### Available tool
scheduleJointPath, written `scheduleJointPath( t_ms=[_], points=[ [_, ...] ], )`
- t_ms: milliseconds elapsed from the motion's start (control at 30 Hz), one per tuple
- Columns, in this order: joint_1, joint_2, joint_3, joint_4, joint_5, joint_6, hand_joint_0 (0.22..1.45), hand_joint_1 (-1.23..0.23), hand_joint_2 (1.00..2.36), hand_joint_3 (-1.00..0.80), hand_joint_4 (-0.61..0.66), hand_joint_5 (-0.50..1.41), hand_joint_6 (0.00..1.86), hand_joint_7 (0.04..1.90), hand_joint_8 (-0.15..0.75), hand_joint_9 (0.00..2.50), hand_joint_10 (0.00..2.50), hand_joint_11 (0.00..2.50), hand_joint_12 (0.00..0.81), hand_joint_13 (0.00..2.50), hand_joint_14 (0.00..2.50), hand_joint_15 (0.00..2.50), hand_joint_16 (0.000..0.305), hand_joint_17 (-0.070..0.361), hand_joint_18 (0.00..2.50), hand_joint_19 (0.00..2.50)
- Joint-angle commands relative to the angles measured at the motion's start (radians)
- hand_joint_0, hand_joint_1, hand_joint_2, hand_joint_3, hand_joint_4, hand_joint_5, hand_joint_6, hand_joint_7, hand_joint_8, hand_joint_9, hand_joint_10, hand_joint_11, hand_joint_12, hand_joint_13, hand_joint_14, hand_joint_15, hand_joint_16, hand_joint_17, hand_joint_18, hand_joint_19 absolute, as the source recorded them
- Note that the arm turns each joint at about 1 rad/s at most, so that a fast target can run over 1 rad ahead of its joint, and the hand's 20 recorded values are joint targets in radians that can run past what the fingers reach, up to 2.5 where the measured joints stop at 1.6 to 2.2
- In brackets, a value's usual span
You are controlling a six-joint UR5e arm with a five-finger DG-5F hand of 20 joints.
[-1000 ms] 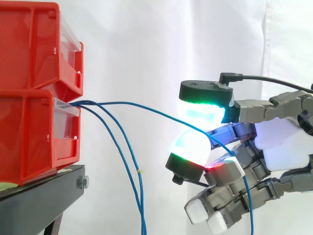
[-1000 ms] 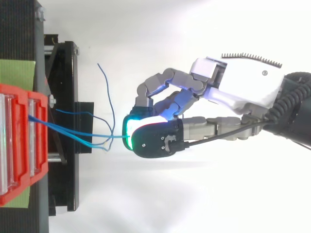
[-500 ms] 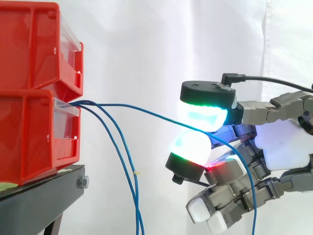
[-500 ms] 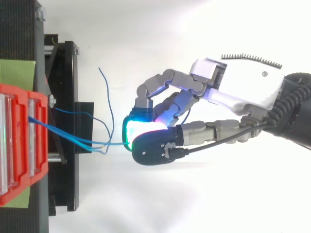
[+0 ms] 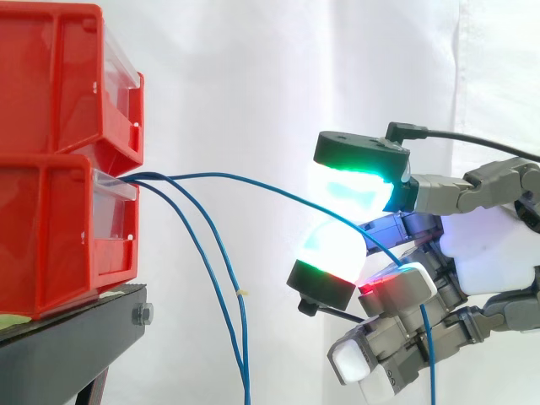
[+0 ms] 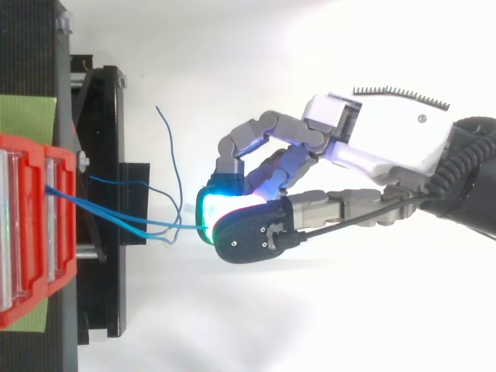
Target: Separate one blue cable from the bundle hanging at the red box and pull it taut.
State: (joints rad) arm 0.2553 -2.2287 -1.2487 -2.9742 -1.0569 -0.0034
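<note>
From the side, two red bins point(image 5: 59, 160) sit stacked on a black stand point(image 5: 76, 337), with a white curtain point(image 5: 253, 67) behind everything. A little bundle of blue wire comes out of the gap between the upper and lower bin, at their front edge.

One blue cable point(image 5: 245, 180) leaves that gap and runs out to the right, apart from the rest, in a shallow arc that bows upward rather than drawing straight. It reaches the hand point(image 5: 489, 245), which comes in from the right edge. There it slips between two glowing fingertips point(image 5: 354, 181), one above and one below, both lit green and cyan and closed toward each other on the wire. Past that pinch the cable drops steeply in front of the lower fingers and leaves the bottom of the view. The remaining fingers are curled under, their pads white, one showing a small red glow.

The hanging cables point(image 5: 245, 346), two of them, fall away from the bin front and down past the edge of the stand, well clear of the hand.

From above, the hand point(image 6: 387, 147) reaches leftward toward the bins point(image 6: 31, 232), and the blue strands fan out from the bin front with only one reaching the lit fingertip, just off the stand's edge point(image 6: 101, 116)
</note>
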Motion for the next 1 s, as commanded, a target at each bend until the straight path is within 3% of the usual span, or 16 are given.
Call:
scheduleJointPath(
  t_ms=[0, 467, 800, 967],
  points=[
    [0.001, 0.0, 0.0, 0.0, 0.0, 0.0, 0.57, -0.52, 1.0, -0.5, 0.1, -0.19, 0.96, 0.98, 0.295, 1.22, 0.02, 1.36, 0.361, 0.84, 0.02, 0.59, 0.05, 0.114, 0.61, 0.53],
    [0.001, 0.0, 0.0, 0.001, 0.0, 0.0, 0.54, -0.61, 1.0, -0.5, 0.12, -0.2, 0.94, 0.98, 0.297, 1.22, 0.02, 1.35, 0.369, 0.88, 0.02, 0.61, 0.052, 0.117, 0.62, 0.52],
    [0.001, 0.0, 0.0, 0.0, 0.0, -0.001, 0.64, -0.67, 1.0, -0.5, 0.1, -0.2, 0.94, 1.0, 0.282, 1.23, 0.02, 1.38, 0.348, 0.91, 0.02, 0.64, 0.049, 0.111, 0.64, 0.52],
    [0.001, 0.0, 0.0, 0.0, 0.0, 0.0, 0.65, -0.69, 1.01, -0.36, 0.06, -0.19, 0.95, 1.05, 0.282, 1.25, 0.02, 1.39, 0.348, 0.92, 0.02, 0.64, 0.049, 0.111, 0.64, 0.52]
  ],
)
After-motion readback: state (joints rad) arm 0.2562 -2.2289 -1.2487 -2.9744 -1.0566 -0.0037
